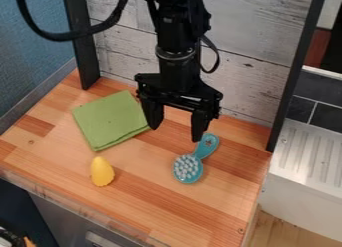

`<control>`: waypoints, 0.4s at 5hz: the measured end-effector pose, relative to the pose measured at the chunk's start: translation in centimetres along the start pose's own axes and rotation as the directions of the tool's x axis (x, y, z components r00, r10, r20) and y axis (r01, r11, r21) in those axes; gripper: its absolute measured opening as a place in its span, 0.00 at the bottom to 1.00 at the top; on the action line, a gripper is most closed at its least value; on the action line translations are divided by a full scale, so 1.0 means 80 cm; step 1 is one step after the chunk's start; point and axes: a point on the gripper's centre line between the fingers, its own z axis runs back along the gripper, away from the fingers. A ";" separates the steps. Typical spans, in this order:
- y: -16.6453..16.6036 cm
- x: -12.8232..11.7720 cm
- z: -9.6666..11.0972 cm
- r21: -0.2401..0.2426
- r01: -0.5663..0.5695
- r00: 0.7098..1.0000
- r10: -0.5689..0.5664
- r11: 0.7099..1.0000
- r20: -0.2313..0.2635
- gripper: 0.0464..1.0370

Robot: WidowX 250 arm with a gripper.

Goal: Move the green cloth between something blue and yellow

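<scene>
Grey plank wall (257, 76) at the back, upright black posts at both ends, textured blue wall (33, 56) on the left. Wood-strip counter (143, 191) in front, lighter and redder strips mixed, clear edging along the near side. Grey cabinet front with a handle (100, 239) below it. Right side: ridged metal drainboard (304, 148), dark tiles (310, 98) behind, wood floor (274, 228) below.

Gripper (176, 133) over the rear middle of the counter, fingers wide apart. Green cloth (110, 121), folded flat, rear left, just beside one finger; can't tell if touching. Yellow piece (101, 171) nearer the camera, blue brush (188, 168) to its right, bristles up.
</scene>
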 end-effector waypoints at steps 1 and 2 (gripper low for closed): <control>0.002 -0.002 -0.007 0.003 -0.009 1.000 0.009 1.000 -0.020 0.96; 0.039 -0.001 -0.009 0.010 -0.135 0.991 0.135 0.991 0.006 0.96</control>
